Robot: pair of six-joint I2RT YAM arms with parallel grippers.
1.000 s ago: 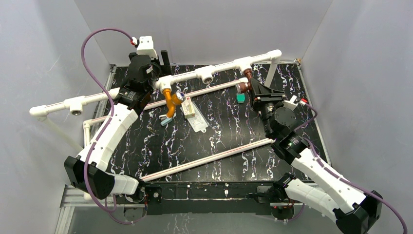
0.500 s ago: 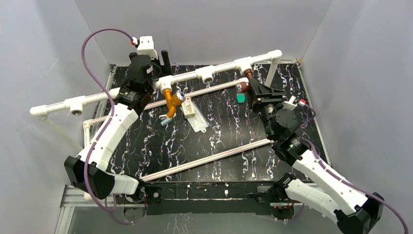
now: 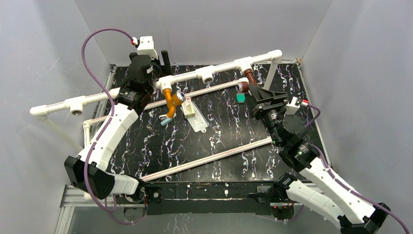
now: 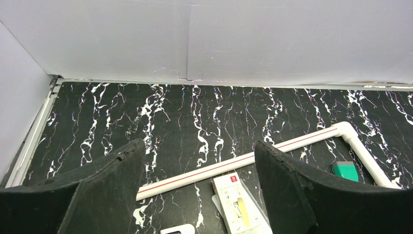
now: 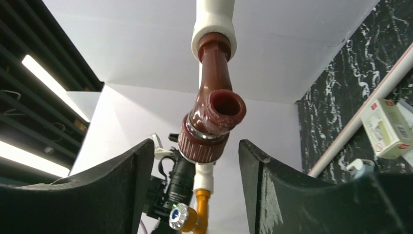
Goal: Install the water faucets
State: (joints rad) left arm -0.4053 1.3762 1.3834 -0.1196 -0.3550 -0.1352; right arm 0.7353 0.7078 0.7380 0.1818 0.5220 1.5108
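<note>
While both faucets hang from the raised white pipe [image 3: 224,68] across the far part of the table [image 3: 219,136], each pincer is spread and holds nothing.
From above, the orange faucet [image 3: 170,101] with its silvery knob [image 3: 180,96] hangs left of centre, and the dark brown faucet [image 3: 247,79] hangs to the right, just beyond the right gripper [image 5: 194,145]. Only the right wrist view shows that this faucet is seated in a white socket [image 5: 213,24], its spout mouth facing the camera, with clear gaps between it and the open fingers [image 5: 122,185]. The left gripper [image 4: 198,146] frames table with parts of a tube and a box on it. Past it the left wrist view shows a thin red-striped tube [image 4: 272,151], a white box [image 4: 236,204] and a green piece [image 4: 346,170], but neither faucet.
</note>
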